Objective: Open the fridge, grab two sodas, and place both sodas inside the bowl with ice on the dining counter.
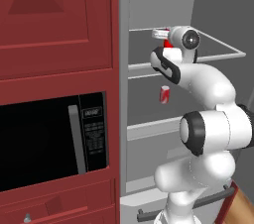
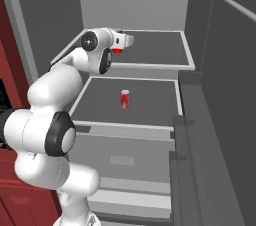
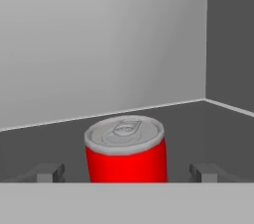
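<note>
While our fingers [image 3: 126,172] stand spread wide, one tip [image 3: 49,172] on each side of the upper can [image 3: 126,149], nothing is pinched yet: the red body sits in the gap with room to spare on both sides. We judge that they are held so in order to straddle the can squarely before they press in, since it stands upright and centred between them.

That can rests on the upper shelf [image 2: 155,50] of the fridge [image 2: 135,0], which is already open, with the hand [image 2: 117,40] reaching in level over the shelf's near left part. The grey back wall lies well beyond the can, so a little more forward reach should be safe.

On the shelf below [image 2: 145,105], the second can [image 2: 125,98] stands upright and alone near the middle, well apart from the arm [image 2: 55,90]. We would leave it for a later trip.

To the left of the fridge sits the black microwave [image 1: 49,139] in its red cabinet [image 1: 54,20]. Neither soda has left the fridge, so the task is in its early part.
</note>
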Robot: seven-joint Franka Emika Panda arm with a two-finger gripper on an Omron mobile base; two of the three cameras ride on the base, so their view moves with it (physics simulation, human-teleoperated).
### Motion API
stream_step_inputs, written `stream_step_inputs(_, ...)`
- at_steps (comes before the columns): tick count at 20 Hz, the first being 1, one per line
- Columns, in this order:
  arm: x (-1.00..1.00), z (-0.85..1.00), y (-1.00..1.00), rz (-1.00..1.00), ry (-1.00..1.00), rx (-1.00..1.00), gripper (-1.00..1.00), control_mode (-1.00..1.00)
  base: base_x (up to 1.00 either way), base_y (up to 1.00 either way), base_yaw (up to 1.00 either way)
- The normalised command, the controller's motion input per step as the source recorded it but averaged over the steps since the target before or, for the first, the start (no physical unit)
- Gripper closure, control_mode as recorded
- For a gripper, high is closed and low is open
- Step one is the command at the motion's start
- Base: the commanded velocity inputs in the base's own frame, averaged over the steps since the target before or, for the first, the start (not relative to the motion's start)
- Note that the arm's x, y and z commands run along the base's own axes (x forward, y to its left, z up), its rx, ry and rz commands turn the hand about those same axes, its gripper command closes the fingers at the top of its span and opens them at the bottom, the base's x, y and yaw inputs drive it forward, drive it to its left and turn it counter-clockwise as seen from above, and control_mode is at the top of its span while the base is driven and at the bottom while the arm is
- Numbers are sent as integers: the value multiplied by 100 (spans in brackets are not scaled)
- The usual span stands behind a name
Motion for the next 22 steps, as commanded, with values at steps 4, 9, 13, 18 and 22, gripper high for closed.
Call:
stream_step_inputs(4, 15, -10, 0, 0, 0, 0, 100, -100, 0, 0, 0)
stream_step_inputs(9, 11, -8, 0, 0, 0, 0, 100, -100, 0, 0, 0)
stream_step_inputs(13, 0, -3, 0, 0, 0, 0, 100, -100, 0, 0, 0)
stream_step_inputs(18, 0, -3, 0, 0, 0, -1, 100, -100, 0, 0, 0)
stream_step_inputs(22, -17, -16, -12, 0, -2, 0, 100, -100, 0, 0, 0)
